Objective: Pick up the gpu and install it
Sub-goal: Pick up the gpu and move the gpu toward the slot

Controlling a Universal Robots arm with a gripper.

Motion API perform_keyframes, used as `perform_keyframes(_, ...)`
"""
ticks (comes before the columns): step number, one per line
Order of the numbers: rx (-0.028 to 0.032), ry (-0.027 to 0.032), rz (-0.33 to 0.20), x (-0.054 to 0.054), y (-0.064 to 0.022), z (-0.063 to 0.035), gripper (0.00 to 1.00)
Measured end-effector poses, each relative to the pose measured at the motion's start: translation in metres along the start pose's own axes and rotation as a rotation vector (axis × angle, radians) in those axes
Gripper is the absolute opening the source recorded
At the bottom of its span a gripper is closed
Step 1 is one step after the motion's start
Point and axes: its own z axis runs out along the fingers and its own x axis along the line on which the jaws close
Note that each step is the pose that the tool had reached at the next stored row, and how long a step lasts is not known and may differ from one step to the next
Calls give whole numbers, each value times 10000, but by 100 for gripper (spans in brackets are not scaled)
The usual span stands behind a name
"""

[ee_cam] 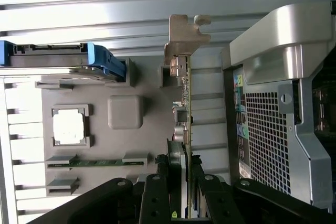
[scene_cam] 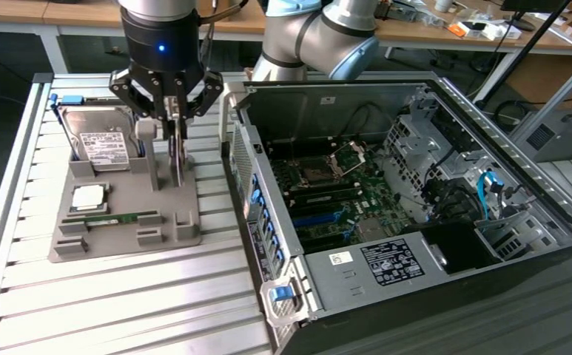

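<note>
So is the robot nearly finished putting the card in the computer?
Not nearly. Done: the gripper is down at the grey tray and closed on the card. In hand: the card, standing on edge, apparently not lifted out of its tray slot yet. Left: the card is not in the open computer yet.

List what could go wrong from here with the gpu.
1. The claw pinches the gpu by its thin edge; it may tilt or slip.
2. Its bracket lies beside a post of the tray and may snag when lifted.
3. The case stands close by; a swing could knock it.
</note>
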Motion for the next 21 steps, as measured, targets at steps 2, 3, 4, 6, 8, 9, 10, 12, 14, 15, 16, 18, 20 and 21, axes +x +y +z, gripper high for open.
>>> perform_keyframes(2, 0, 0, 0, 0, 0, -12, 27)
perform_keyframes(3, -1, -1, 0, -1, 1, -22, 27)
perform_keyframes(4, 0, 0, 0, -1, 1, -35, 27)
perform_keyframes(6, 0, 0, 0, -1, 2, -54, 27)
perform_keyframes(8, 0, 0, 0, -2, 3, -69, 27)
perform_keyframes(9, 0, 0, 0, -2, 3, -75, 27)
perform_keyframes(10, -1, -1, 0, -2, 4, -81, 27)
perform_keyframes(12, 0, 0, 0, -2, 4, -94, 27)
perform_keyframes(14, 0, -1, 0, -3, 5, -109, 27)
perform_keyframes(15, 0, 0, 0, -3, 5, -116, 27)
perform_keyframes(16, 0, 0, 0, -3, 5, -125, 27)
perform_keyframes(18, -1, -1, 0, -3, 6, -139, 27)
perform_keyframes(20, 0, -1, 0, -4, 6, -151, 27)
perform_keyframes(21, -1, -1, 0, -4, 7, -157, 27)
